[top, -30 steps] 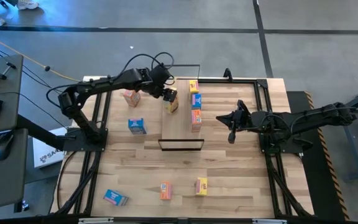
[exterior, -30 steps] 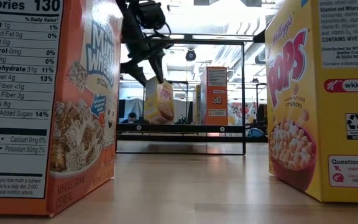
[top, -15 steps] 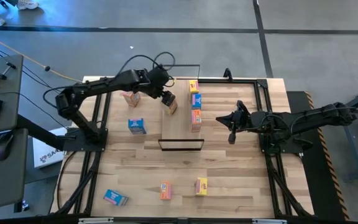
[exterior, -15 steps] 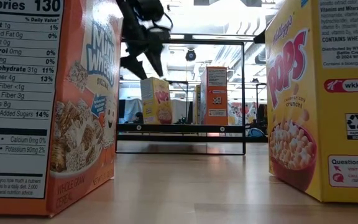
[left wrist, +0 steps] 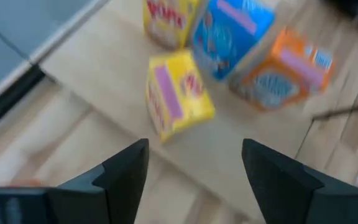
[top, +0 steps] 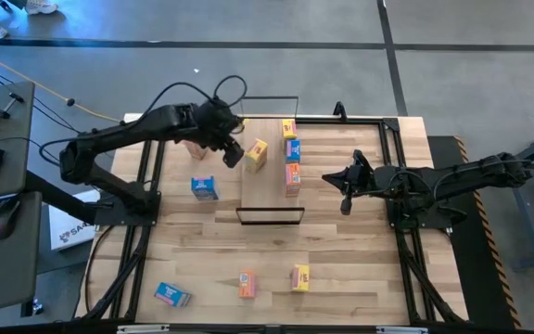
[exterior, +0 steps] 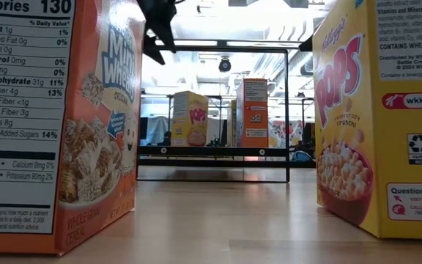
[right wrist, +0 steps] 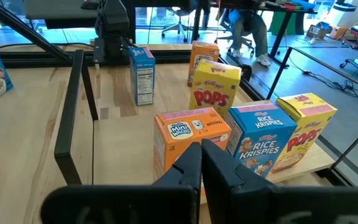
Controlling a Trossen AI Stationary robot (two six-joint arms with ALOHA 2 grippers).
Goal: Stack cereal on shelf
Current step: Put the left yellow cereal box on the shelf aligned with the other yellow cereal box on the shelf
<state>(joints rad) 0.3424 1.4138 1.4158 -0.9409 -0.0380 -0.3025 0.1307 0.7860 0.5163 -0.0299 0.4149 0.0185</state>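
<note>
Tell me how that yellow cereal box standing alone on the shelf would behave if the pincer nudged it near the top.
The yellow cereal box stands upright on a narrow base on the shelf, so it would probably tip rather than slide. It looks like thin cardboard, likely light and easily dented. The open left pincer is beside it, not touching.

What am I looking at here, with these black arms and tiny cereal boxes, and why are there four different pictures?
These are two robot arms at a wooden table. One camera looks straight down, one sits at tabletop height, and one rides on each wrist. The job is putting mini cereal boxes on the shelf, a light board with wire ends. Four boxes stand on it, including a yellow box near the left tool, which is open and holds nothing. The right tool is shut and empty, waiting beside the shelf. More boxes remain on the table: a blue box, an orange box by the left arm, and three near the front edge.
</note>
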